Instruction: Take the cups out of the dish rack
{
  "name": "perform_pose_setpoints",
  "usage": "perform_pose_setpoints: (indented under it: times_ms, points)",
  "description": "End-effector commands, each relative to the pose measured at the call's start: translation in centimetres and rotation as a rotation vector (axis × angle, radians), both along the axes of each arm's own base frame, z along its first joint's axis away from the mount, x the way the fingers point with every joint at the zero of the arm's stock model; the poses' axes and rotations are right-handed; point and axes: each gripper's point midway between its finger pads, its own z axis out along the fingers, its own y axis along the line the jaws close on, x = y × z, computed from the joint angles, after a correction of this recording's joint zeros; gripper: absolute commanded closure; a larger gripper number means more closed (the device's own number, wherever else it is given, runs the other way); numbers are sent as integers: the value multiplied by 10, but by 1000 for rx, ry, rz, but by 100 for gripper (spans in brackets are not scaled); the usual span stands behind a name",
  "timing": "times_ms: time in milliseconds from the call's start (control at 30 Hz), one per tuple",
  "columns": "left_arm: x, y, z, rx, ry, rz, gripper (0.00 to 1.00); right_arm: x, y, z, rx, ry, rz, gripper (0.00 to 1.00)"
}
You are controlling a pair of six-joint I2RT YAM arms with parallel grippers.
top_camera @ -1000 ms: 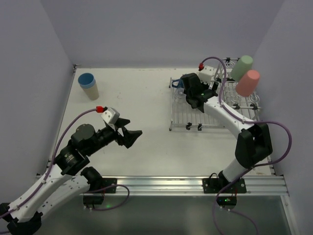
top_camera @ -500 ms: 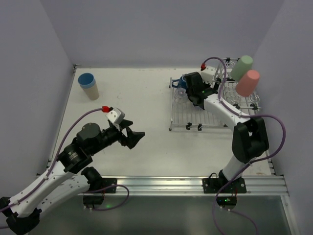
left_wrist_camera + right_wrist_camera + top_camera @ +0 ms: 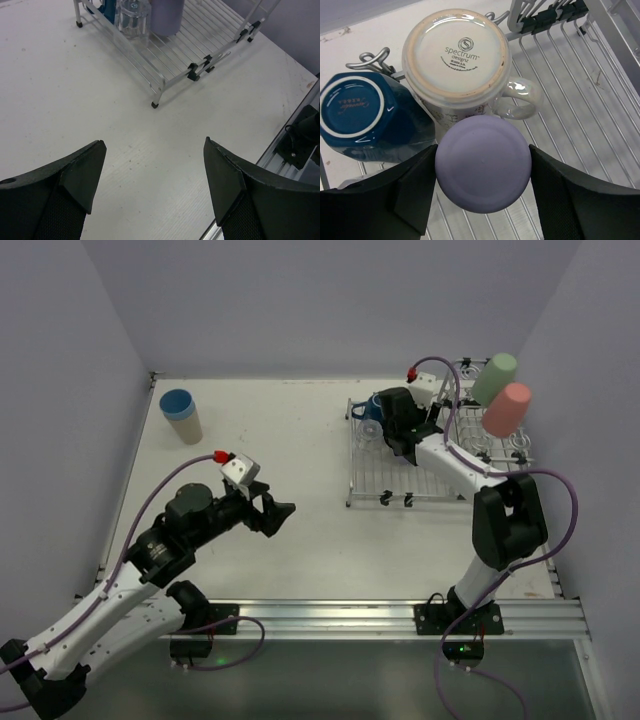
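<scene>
Right end effector [image 3: 481, 172]: apart, and wide. My two black fingers [image 3: 415, 200] straddle the lavender cup [image 3: 482, 160], one on each side of its upturned base and close against it. Whether they press on it, I cannot tell.
Lavender cup: bottom-up on the wire floor of the dish rack [image 3: 580, 100], right under my wrist camera.
Next to it: the white mug [image 3: 455, 52] stands upside down just beyond, its printed base facing me and its handle pointing right in the wrist view. The dark-blue mug [image 3: 357, 115] sits bottom-up and tilted against the white mug's left side.
Clear glass [image 3: 132, 15]: in the rack just beside the lavender cup, seen from my left wrist.
Right end of the rack: the green cup [image 3: 495, 378] and the salmon-pink cup [image 3: 507, 408] sit side by side, tilted, raised above the wire floor.
Left end effector [image 3: 155, 165]: apart, nothing between the fingers. It hovers over the bare worktop [image 3: 290, 440], facing the rack's near corner and well apart from it.
Off the rack: a blue-topped beige cup [image 3: 182, 415] stands upright on the worktop near the far left corner, well apart from everything else.
</scene>
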Motion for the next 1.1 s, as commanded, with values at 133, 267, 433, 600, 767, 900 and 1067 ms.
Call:
perform_pose_setpoints:
  times_ms: [133,267,433,600,767,900,1067]
  points:
    - [10,5,2,5,-15,28,14,-7,-10,11,10,-74,-22,48]
    - [12,3,3,-7,-5,21,15,-17,-11,27,-8,-111,-2,51]
    - [10,-15,7,-72,43,-44,15,-30,12,68,-75,-196,79,54]
    - [10,-28,13,-161,102,-59,16,-49,29,112,-10,-307,159,54]
    - [14,-40,38,-319,80,-76,20,-78,56,155,85,-406,298,55]
    - [20,-53,50,-427,94,-94,25,-120,84,195,342,-530,516,55]
    - [24,-74,53,-524,158,-165,26,-170,141,208,695,-564,843,55]
